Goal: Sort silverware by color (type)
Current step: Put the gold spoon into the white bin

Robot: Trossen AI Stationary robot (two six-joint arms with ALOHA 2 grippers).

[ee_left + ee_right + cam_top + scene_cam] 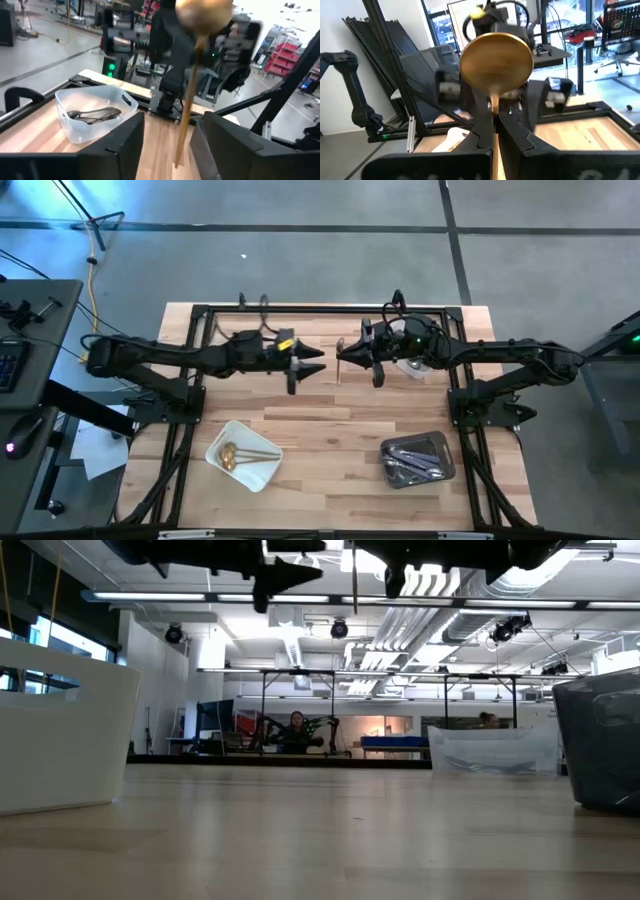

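the right pincer (pixel 345 356) is clamped on a gold spoon (pixel 495 62) high over the tabletop (pixel 330 420), facing the left pincer (pixel 318 360), whose fingers stand apart. a mistimed handover could drop it.

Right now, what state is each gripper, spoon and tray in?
Right gripper: shut on the gold spoon, held high over the table's middle.
Gold spoon: gripped by its handle, clear of the table.
Left gripper: open, facing the spoon, not holding it.
White tray: holds gold utensils.
Clear tray: holds dark utensils.
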